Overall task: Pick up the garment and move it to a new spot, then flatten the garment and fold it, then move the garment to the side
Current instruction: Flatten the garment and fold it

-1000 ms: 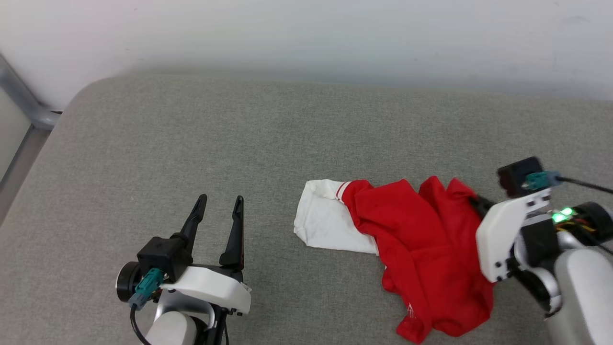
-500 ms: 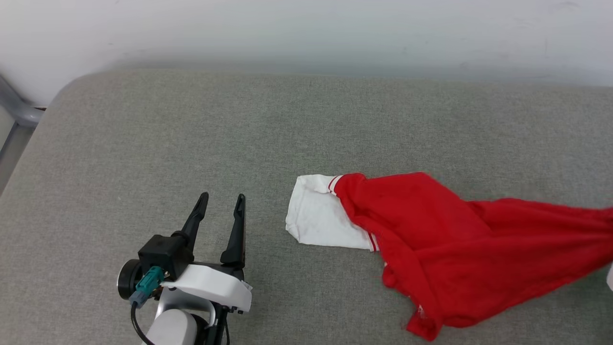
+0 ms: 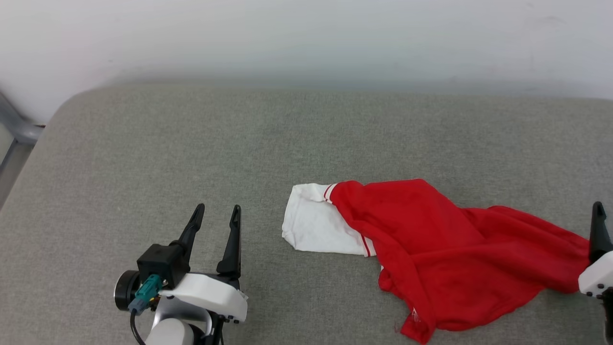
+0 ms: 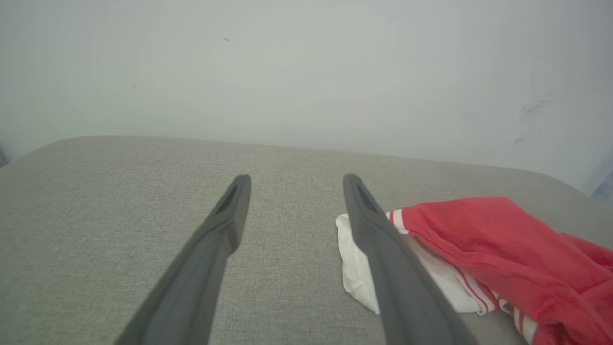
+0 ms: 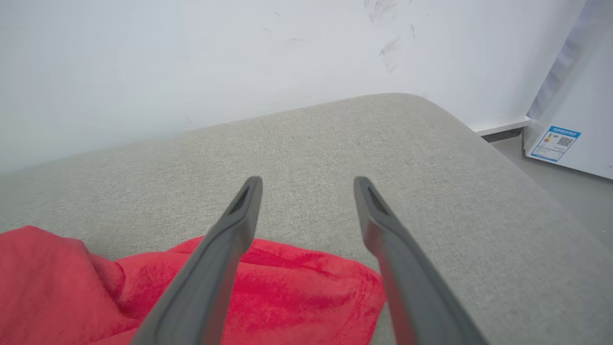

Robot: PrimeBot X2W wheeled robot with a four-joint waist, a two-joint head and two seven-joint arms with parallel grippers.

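The garment [image 3: 455, 254] lies on the grey cushion, a red body spread out to the right with a white sleeve [image 3: 316, 225] at its left end. In the left wrist view the garment [image 4: 479, 235] sits right of my fingers. My left gripper [image 3: 217, 208] [image 4: 295, 178] stands open and empty, left of the sleeve and apart from it. My right gripper [image 5: 309, 184] is open above the garment's right edge [image 5: 297, 287], with nothing between its jaws. One of its fingers [image 3: 598, 232] shows at the right border of the head view.
The grey cushion [image 3: 191, 143] is backed by a white wall [image 3: 306, 38]. A grey metal rail [image 3: 14, 127] runs past its left corner. Beyond the cushion's right end stands a white appliance with a blue label [image 5: 570, 120] on the floor.
My right gripper pulled the garment's right side out to the right, stretching the red body flatter, then opened and let go. The left arm stayed put. The head camera shifted slightly.
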